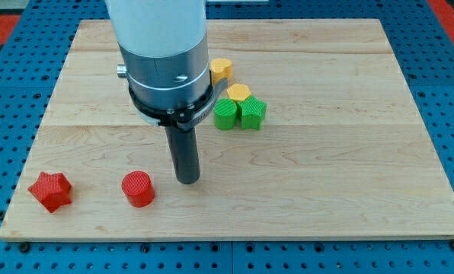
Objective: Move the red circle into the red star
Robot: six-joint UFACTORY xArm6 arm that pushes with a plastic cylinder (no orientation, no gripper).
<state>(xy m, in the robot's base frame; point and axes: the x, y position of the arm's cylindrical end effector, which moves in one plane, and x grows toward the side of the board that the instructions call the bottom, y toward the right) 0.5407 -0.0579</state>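
My tip (187,181) rests just right of the red circle (139,189), which sits near the tabletop's (326,167) bottom-left corner, apart from the red star (50,190). No gripper; pushing remains.

The arm is coming down from the view's top, left of centre — a broad, pale cylindrical body that is running out of the picture above. Below it a grey metal ring and a black clamp collar are narrowing the arm into a straight dark rod. The rod is standing upright, and my tip (187,180) is resting at its lower end — in the view's lower half.
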